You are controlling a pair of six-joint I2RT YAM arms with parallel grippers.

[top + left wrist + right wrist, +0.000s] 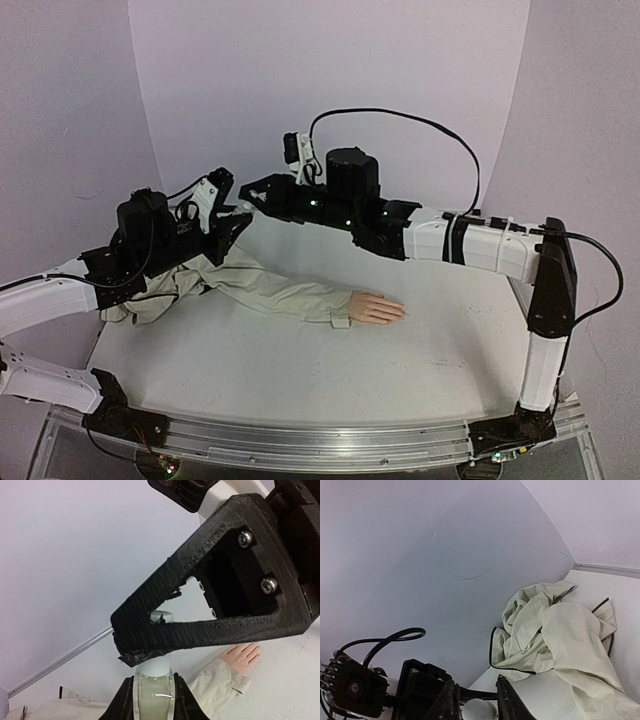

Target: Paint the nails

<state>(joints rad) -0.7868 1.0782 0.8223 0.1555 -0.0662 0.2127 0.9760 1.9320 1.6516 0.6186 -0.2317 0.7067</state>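
The peach mannequin hand (378, 308) lies flat on the white table, fingers pointing right, in a beige jacket sleeve (290, 290). Its nails (400, 311) are too small to make out. My left gripper (228, 218) is shut on a small clear bottle (154, 700) of pale liquid, held above the jacket at the back left. My right gripper (252, 196) is shut on the bottle's white cap (153, 666). The cap also shows between the right fingers in the right wrist view (479, 711). The hand shows in the left wrist view (243, 656), below and beyond the bottle.
The crumpled body of the jacket (560, 635) lies at the table's back left corner by the lilac backdrop (330, 70). The right arm (470, 245) spans the back of the table above the hand. A metal rail (320, 440) runs along the near edge.
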